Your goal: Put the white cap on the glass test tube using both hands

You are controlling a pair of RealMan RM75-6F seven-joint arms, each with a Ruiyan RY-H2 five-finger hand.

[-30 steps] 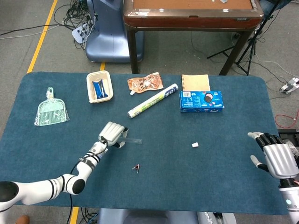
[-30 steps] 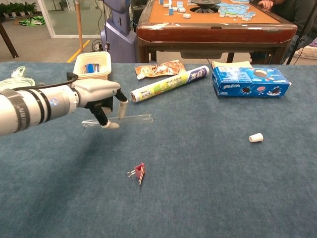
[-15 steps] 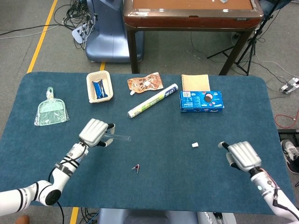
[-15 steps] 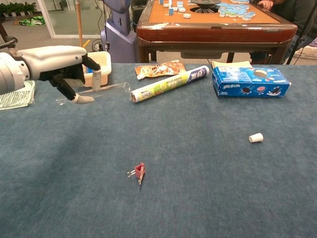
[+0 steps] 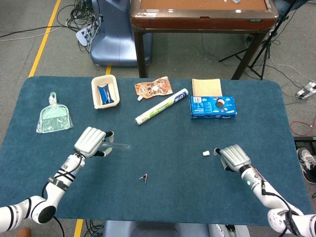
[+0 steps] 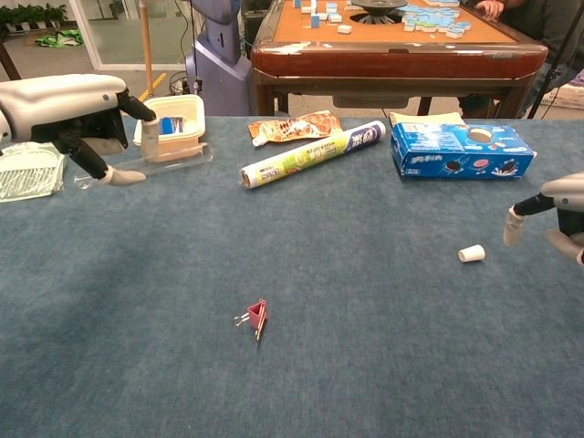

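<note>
My left hand (image 5: 91,141) (image 6: 78,114) holds the clear glass test tube (image 5: 118,145) (image 6: 155,162) lifted above the blue cloth, lying roughly level with its open end toward the right. The small white cap (image 5: 206,153) (image 6: 471,253) lies on the cloth right of centre. My right hand (image 5: 233,156) (image 6: 557,212) hovers just right of the cap, fingers apart, holding nothing and not touching the cap.
A red binder clip (image 5: 144,177) (image 6: 256,317) lies near the middle front. At the back stand a cream basket (image 5: 105,91), a snack bag (image 5: 153,88), a wrapped roll (image 5: 162,106), a blue cookie box (image 5: 213,106) and a notebook (image 5: 206,87). A green dustpan (image 5: 53,117) lies far left.
The left hand lifted the test tube off the cloth and carried it left. The right hand came in from the right edge to just beside the cap.
</note>
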